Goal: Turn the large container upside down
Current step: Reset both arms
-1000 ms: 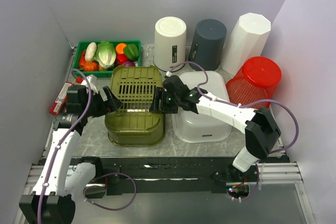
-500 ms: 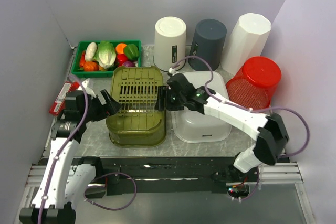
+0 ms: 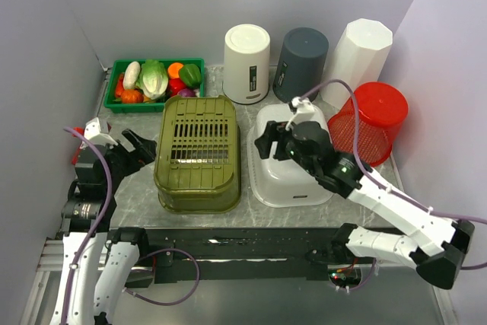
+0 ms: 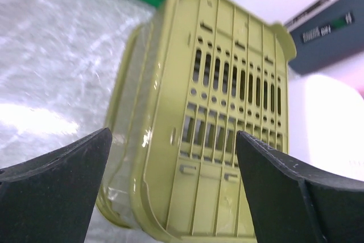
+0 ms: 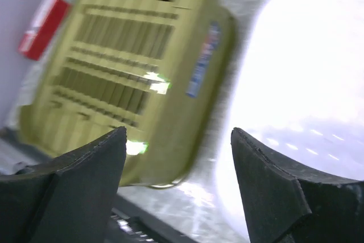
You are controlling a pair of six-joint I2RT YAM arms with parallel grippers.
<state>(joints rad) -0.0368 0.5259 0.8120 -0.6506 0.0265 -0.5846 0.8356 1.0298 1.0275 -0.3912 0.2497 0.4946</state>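
Note:
The large container point(image 3: 198, 154) is an olive-green slatted basket, lying upside down on the table with its slotted base facing up. It fills the left wrist view point(image 4: 216, 112) and shows in the right wrist view point(image 5: 131, 66). My left gripper point(image 3: 137, 144) hovers just left of it, open, nothing between its fingers point(image 4: 173, 134). My right gripper point(image 3: 268, 142) hangs above the white tub, right of the container, open and empty point(image 5: 178, 131). Neither gripper touches the container.
An upturned white tub point(image 3: 293, 165) sits right of the container. Behind stand a white bin point(image 3: 247, 51), a grey bin point(image 3: 302, 58), a tall white bin point(image 3: 358, 51) and a red basket point(image 3: 373, 119). A green tray of vegetables point(image 3: 156, 78) is back left, a red packet point(image 3: 82, 146) at the left wall.
Both grippers have pulled away from the container's sides, the left one leftward, the right one rightward over the white tub. The container now lies flat by itself.

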